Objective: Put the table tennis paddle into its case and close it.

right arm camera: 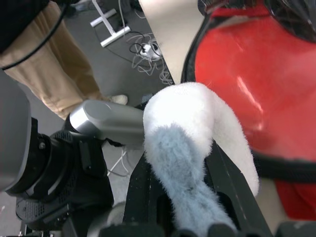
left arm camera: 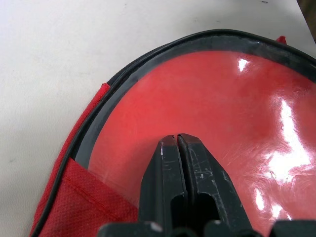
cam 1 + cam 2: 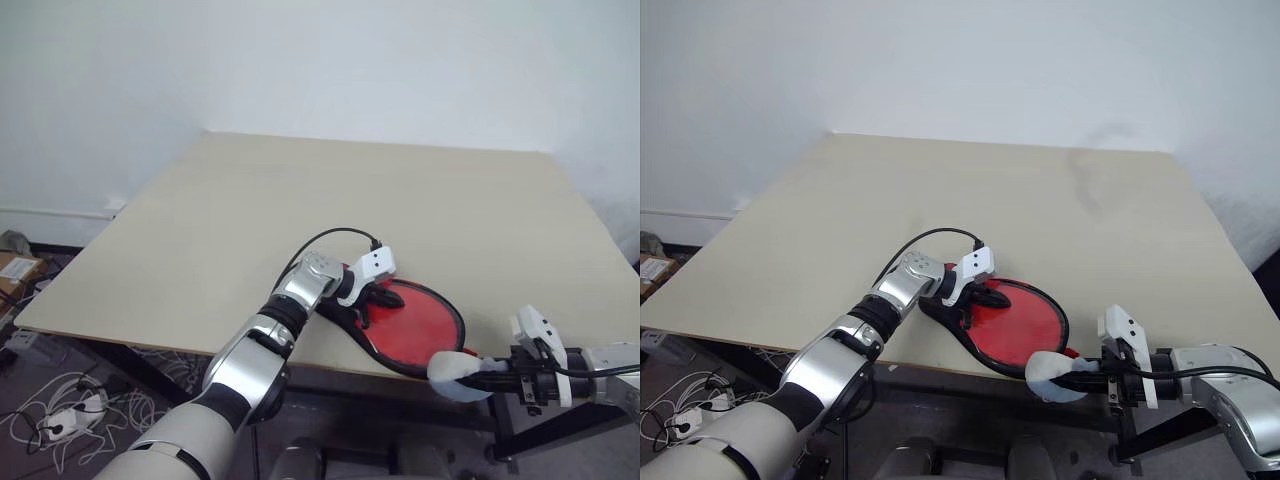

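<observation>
**Case near the edge, right jaws busy with a fluffy tag**

The paddle (image 3: 425,325) lies inside the case (image 3: 372,340), red face showing through the clear side, close to the near edge of the tabletop (image 3: 330,210). The left gripper (image 2: 177,148) rests on the clear plastic with its jaws pressed together, holding nothing, just pinning the case down. The right gripper (image 1: 197,192) hangs off the tabletop's near edge beside the case, its jaws pinching a pale fluffy tag, most likely the zip pull's.

Risks, as I judge them:
- The case sits so near the edge that a sideways push from the right arm could slide it off, unless the left gripper's pressure holds.
- With the pad in its jaws, the right gripper cannot catch the zip pull; trying anyway would likely smear over the rim and miss.
- I cannot tell how far the zip is shut. If it is open near the handle end, tugging the case could let the paddle creep out.
- The left jaws could skid on the glossy plastic.
</observation>
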You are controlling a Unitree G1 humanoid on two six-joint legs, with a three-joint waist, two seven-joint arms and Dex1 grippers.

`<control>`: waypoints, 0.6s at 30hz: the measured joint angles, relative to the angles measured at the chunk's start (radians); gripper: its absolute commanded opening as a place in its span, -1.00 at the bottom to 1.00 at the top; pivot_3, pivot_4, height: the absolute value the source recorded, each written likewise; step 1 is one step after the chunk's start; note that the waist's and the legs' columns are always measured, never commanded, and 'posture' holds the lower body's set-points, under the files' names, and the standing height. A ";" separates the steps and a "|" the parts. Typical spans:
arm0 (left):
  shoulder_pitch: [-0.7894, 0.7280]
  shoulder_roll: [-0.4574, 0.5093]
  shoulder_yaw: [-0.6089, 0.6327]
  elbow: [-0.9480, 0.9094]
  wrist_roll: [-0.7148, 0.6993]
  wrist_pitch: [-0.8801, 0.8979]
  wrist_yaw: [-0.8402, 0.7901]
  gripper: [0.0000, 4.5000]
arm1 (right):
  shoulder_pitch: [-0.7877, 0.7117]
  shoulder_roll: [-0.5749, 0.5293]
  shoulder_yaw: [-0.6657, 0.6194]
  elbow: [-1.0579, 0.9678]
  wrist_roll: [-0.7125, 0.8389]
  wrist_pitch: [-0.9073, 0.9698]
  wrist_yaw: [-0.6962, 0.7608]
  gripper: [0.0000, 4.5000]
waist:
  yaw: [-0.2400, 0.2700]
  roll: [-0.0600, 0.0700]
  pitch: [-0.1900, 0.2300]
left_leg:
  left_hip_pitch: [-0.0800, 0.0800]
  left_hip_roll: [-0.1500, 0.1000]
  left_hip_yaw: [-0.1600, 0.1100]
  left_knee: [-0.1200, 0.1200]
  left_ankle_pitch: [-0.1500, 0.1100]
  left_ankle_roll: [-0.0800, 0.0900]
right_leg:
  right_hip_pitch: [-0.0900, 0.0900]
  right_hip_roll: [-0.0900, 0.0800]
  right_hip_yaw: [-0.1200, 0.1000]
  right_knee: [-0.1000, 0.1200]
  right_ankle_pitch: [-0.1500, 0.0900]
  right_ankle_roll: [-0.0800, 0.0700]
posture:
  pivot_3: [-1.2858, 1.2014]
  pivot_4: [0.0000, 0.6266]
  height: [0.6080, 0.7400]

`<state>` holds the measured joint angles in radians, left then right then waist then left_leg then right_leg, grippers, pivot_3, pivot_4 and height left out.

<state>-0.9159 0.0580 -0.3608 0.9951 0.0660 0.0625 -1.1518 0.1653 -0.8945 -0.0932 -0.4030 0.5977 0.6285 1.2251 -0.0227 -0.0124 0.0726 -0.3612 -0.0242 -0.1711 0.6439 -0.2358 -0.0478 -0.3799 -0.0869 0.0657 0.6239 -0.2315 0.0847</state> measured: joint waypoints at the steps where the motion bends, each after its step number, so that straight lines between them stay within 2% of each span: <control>1: 0.000 0.000 0.000 0.000 0.000 0.000 0.000 -1.00 | -0.003 0.005 0.008 -0.009 0.002 0.002 0.000 -0.89 | 0.000 0.000 0.000 | 0.000 0.000 0.000 0.000 0.000 0.000 | 0.000 0.000 0.000 0.000 0.000 0.000 | 0.03 -1.00 1.00; 18: 0.001 0.000 -0.001 -0.006 0.000 0.003 -0.005 -1.00 | -0.091 0.091 0.121 -0.040 0.026 0.046 -0.072 -0.89 | 0.001 0.000 -0.001 | 0.000 0.000 -0.001 0.000 0.000 0.001 | 0.000 0.000 0.000 0.000 0.000 0.000 | 0.03 -1.00 1.00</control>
<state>-0.9150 0.0582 -0.3619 0.9888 0.0663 0.0660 -1.1568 0.0738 -0.8038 0.0280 -0.4425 0.6233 0.6746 1.1535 -0.0219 -0.0122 0.0713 -0.3617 -0.0243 -0.1717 0.6439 -0.2355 -0.0470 -0.3803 -0.0868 0.0654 0.6240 -0.2315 0.0848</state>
